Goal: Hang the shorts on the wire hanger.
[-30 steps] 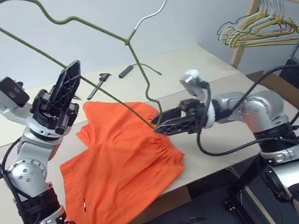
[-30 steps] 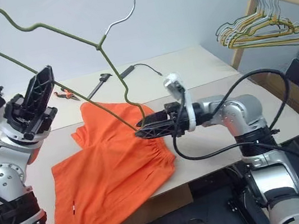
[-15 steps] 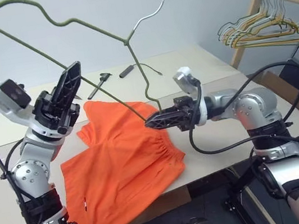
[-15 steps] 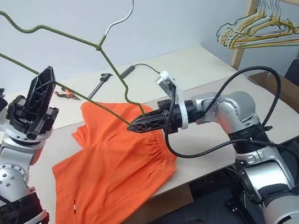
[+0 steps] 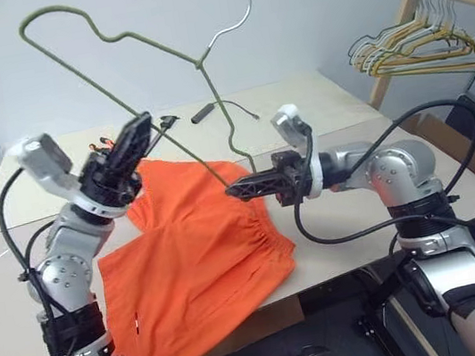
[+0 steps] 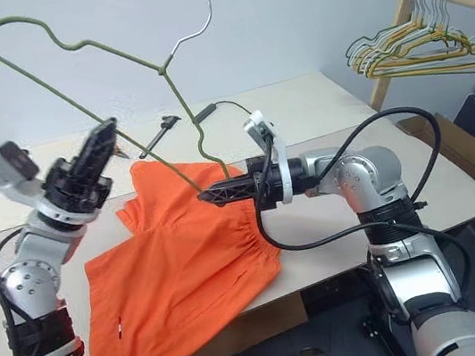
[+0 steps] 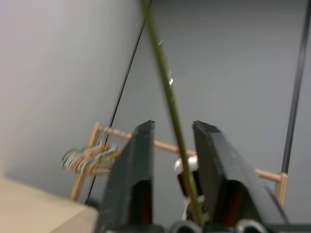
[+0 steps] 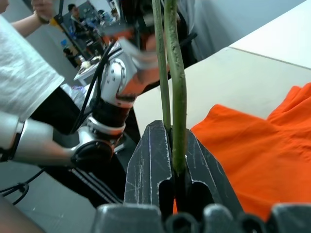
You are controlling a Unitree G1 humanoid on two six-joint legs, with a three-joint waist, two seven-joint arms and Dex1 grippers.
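The orange shorts lie flat on the table, one leg hanging over its front edge. The grey-green wire hanger stands tilted in the air above them, hook up. My right gripper points left over the waistband and is shut on the hanger's lower corner; in the right wrist view the wire hanger runs up from between the shut fingers. My left gripper is open at the shorts' back left. The hanger's long straight wire passes loose between its fingers.
A wooden rack with pale wire hangers stands at the right, a cardboard box below it. Small black tools and a black stick with a cord lie at the table's back. A person stands beyond my left arm.
My right gripper shut on the hanger's lower corner. My left gripper then opened off the long wire and dipped forward and down. The hanger's left end swung to the right.
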